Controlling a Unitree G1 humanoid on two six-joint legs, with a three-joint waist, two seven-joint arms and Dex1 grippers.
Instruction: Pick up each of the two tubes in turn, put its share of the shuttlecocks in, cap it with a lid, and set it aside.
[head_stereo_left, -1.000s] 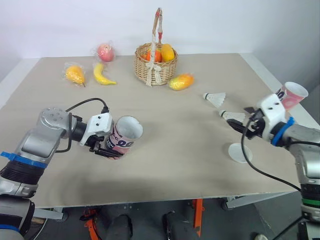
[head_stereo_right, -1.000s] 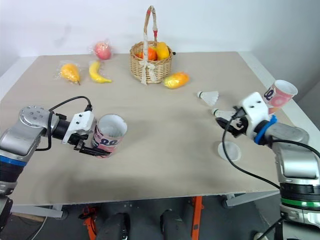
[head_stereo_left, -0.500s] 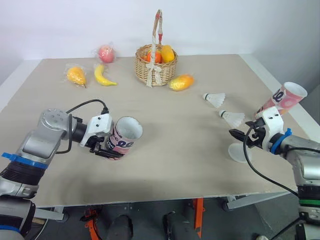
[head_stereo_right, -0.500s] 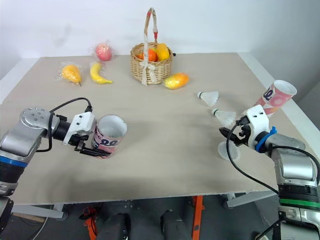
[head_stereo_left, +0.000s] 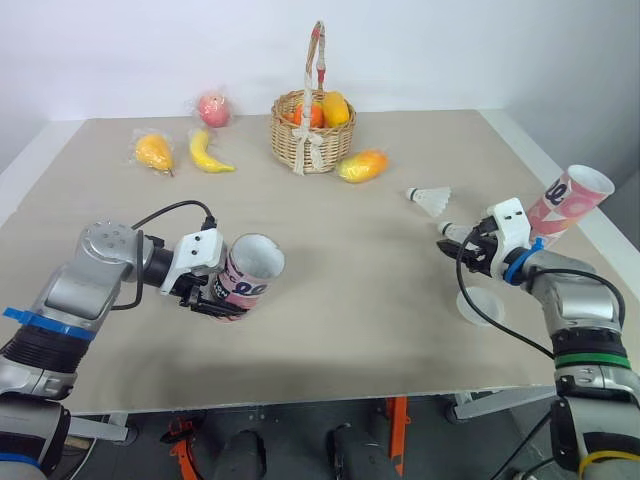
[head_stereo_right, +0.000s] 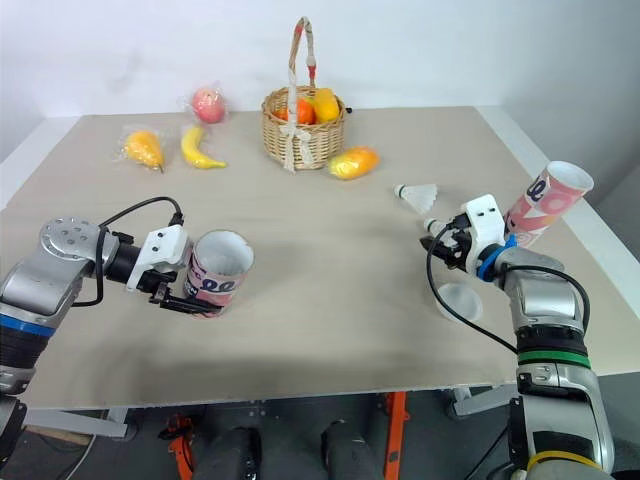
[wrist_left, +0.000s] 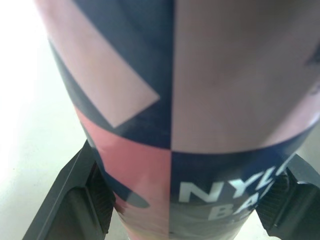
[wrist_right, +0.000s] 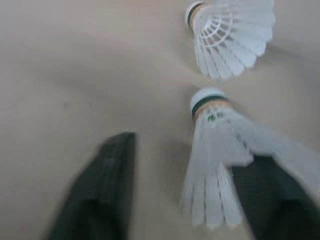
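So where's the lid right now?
In the head views the lid lies flat on the right side of the table, near the front edge. It is just nearer the robot than the right gripper and the closer shuttlecock.

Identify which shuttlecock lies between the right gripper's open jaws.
The nearer shuttlecock, lying at the right gripper; the farther shuttlecock lies beyond, untouched.

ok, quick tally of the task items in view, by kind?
Tubes: 2
Shuttlecocks: 2
Lids: 1
Total: 5
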